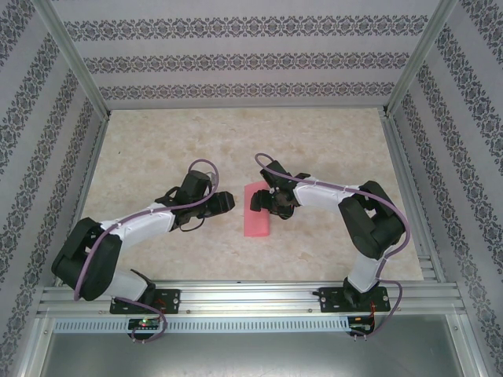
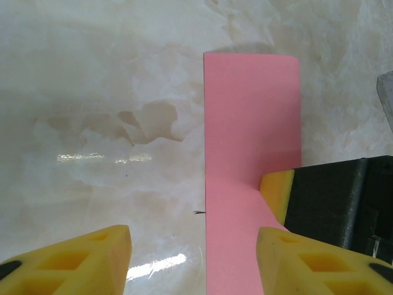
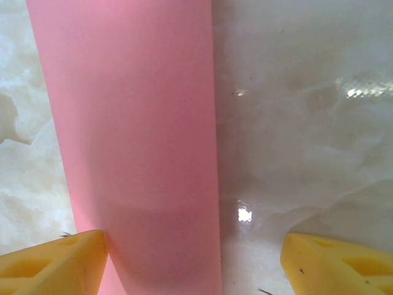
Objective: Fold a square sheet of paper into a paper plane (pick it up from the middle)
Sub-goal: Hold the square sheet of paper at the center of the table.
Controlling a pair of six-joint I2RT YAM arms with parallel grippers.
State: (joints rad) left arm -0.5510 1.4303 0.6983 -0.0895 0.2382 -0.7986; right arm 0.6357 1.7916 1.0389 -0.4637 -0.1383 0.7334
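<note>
Top external: square sheet of paper [image 1: 256, 221] lies halved — likely creasing; left gripper [image 1: 229, 202], right gripper [image 1: 266, 203] parted, empty; next needs corner lift.

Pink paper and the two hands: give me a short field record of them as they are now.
paper: pink paper, a narrow rectangle, lying on the marble table
left hand: open, raised, one long edge of the paper in view between its fingers
right hand: open, low over the paper, a long edge between its fingers
held: nothing gripped
</note>
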